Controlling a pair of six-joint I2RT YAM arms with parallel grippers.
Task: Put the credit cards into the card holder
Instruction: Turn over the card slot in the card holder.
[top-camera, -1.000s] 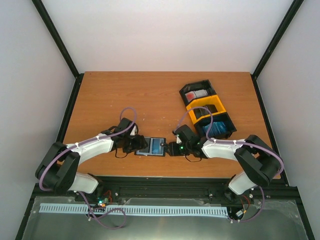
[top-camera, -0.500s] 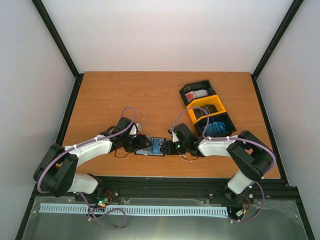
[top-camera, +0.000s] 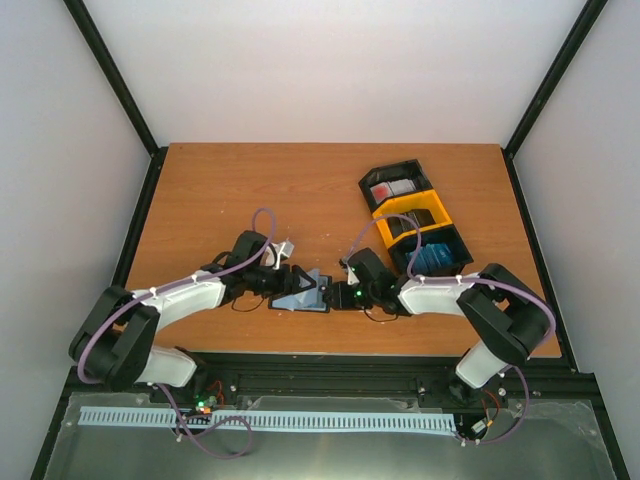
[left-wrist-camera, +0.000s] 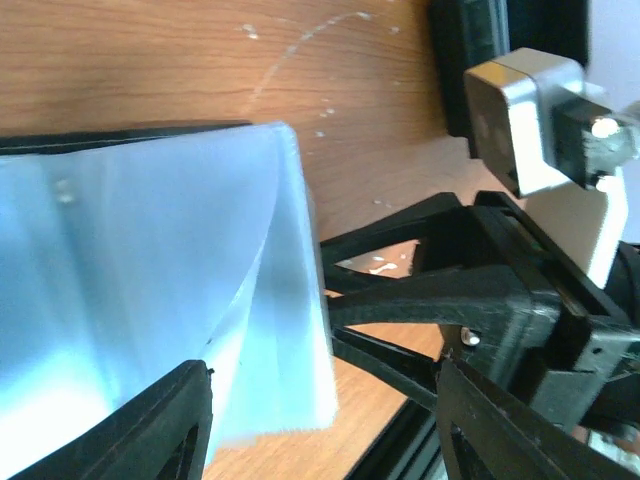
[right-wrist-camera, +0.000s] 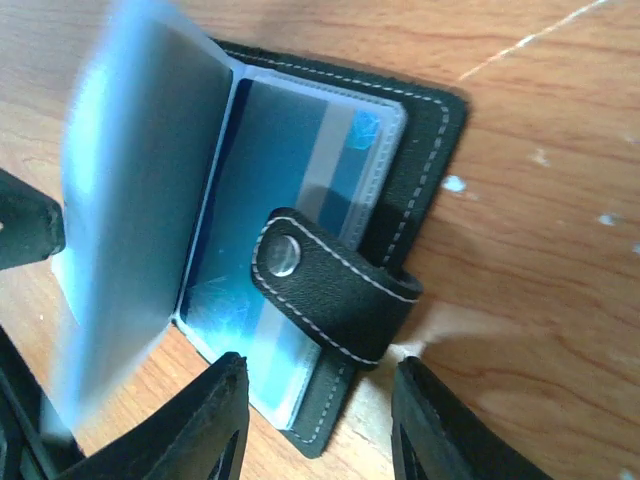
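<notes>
The black card holder (top-camera: 305, 296) lies open on the table between my two grippers. In the right wrist view its stitched closing tab (right-wrist-camera: 335, 290) folds over a light blue credit card (right-wrist-camera: 290, 160) sitting in a clear slot. A fan of clear sleeves (right-wrist-camera: 135, 210) stands up from its left side. My left gripper (left-wrist-camera: 325, 430) is open, and the raised sleeves (left-wrist-camera: 150, 290) rest against its left finger (left-wrist-camera: 140, 430). My right gripper (right-wrist-camera: 320, 420) is open around the holder's near edge, below the tab. More credit cards (top-camera: 432, 260) sit in the trays.
A joined row of black and yellow trays (top-camera: 370, 180) stands at the back right, with red-and-white cards (top-camera: 392, 188), dark cards (top-camera: 412, 226) and light blue cards. The table's front edge and a black rail (top-camera: 330, 365) lie in front of both grippers.
The clear sleeves, flat a second ago with the blue card showing, now stand raised. My left gripper has moved right and up against them. The right gripper has edged left.
</notes>
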